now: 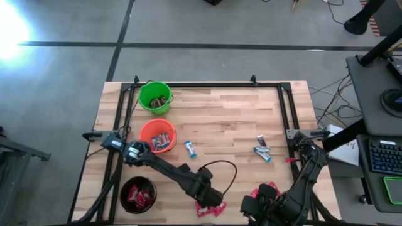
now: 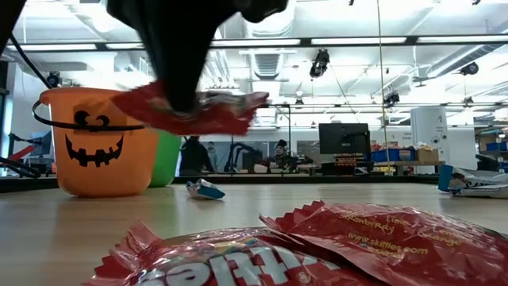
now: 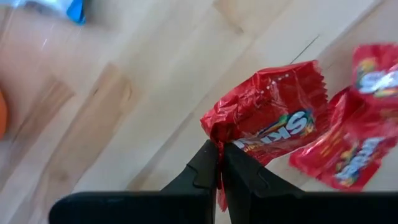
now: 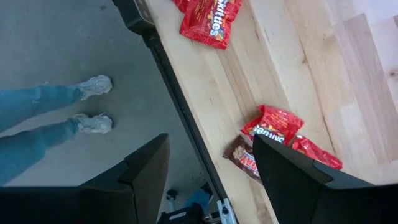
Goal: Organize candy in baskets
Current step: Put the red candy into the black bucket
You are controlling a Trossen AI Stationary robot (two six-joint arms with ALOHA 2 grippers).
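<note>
Sorting partly done: all three baskets holding candy. Left pincer [image 3: 219, 163] clamping a red candy [image 3: 273, 121]; right pincer [image 4: 210, 171] waiting apart; several pieces lying loose on tabletop [image 1: 226, 119].

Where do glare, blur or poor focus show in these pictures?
High view: strong white glare on the floor at the upper left corner. Low view: the glossy red candy packets nearest the camera look soft, and the left hand is a dark silhouette against the ceiling lights. Left wrist view: a blue-and-white wrapped candy at the edge is blurred.
</note>
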